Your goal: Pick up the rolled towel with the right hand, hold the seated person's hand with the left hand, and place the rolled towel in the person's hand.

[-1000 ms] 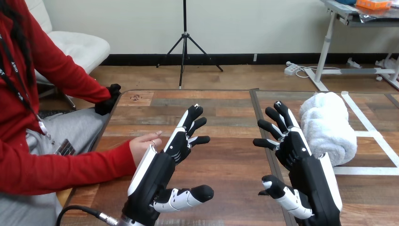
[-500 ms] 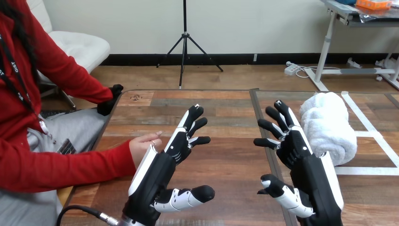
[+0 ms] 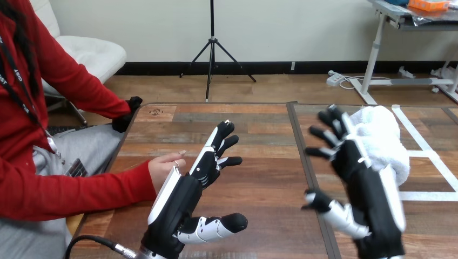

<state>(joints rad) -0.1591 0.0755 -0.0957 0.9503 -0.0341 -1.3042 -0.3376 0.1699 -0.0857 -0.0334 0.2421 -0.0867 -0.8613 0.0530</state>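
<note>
A white rolled towel (image 3: 388,141) lies on the table at the right, partly hidden behind my right hand (image 3: 359,172). That hand is raised with its fingers spread straight, open, its back clear of the towel's left side. My left hand (image 3: 197,183) hovers open above the table's left half, fingers pointing away and thumb out to the right. The person's hand (image 3: 166,164) rests at the table's left edge, just left of my left hand and partly behind it. I cannot tell whether the two touch.
The wooden table (image 3: 254,135) has a metal seam (image 3: 302,156) running front to back between my hands. White tape lines (image 3: 426,156) mark the surface around the towel. The person's other hand, in a black glove (image 3: 125,116), sits at the far left corner.
My right hand has lifted and shifted right, toward the towel, now covering more of it. The left hand and the person's hand have stayed put.
</note>
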